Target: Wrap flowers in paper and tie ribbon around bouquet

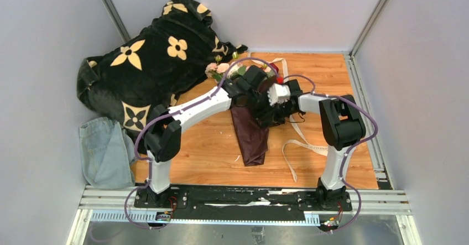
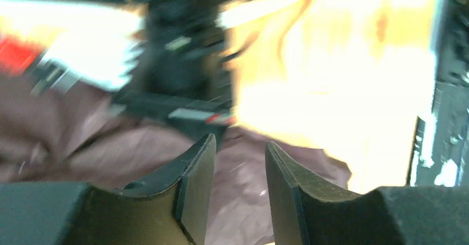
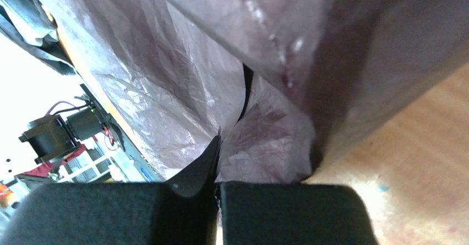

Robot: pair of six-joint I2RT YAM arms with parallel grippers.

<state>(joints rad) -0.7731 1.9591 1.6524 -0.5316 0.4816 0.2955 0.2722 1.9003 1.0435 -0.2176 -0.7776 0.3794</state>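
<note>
The bouquet lies mid-table, its dark maroon paper [image 1: 251, 137] narrowing toward me. Pink and cream flowers [image 1: 218, 69] stick out at its far end, partly hidden by the left arm. Both grippers meet over the upper part of the wrap. My left gripper [image 2: 239, 145] hovers with its jaws apart, and crinkled paper [image 2: 243, 201] shows in the gap, not pinched. My right gripper [image 3: 218, 173] is shut on a fold of the paper [image 3: 166, 79], with a thin edge caught between the pads. The cream ribbon [image 1: 301, 145] trails loose on the wood right of the bouquet.
A black blanket with cream flower prints [image 1: 149, 62] is heaped at the back left. Blue denim cloth [image 1: 105, 151] lies at the near left. The right arm's wrist [image 2: 182, 51] crosses close in front of the left camera. Grey walls enclose the wooden table [image 1: 210, 145].
</note>
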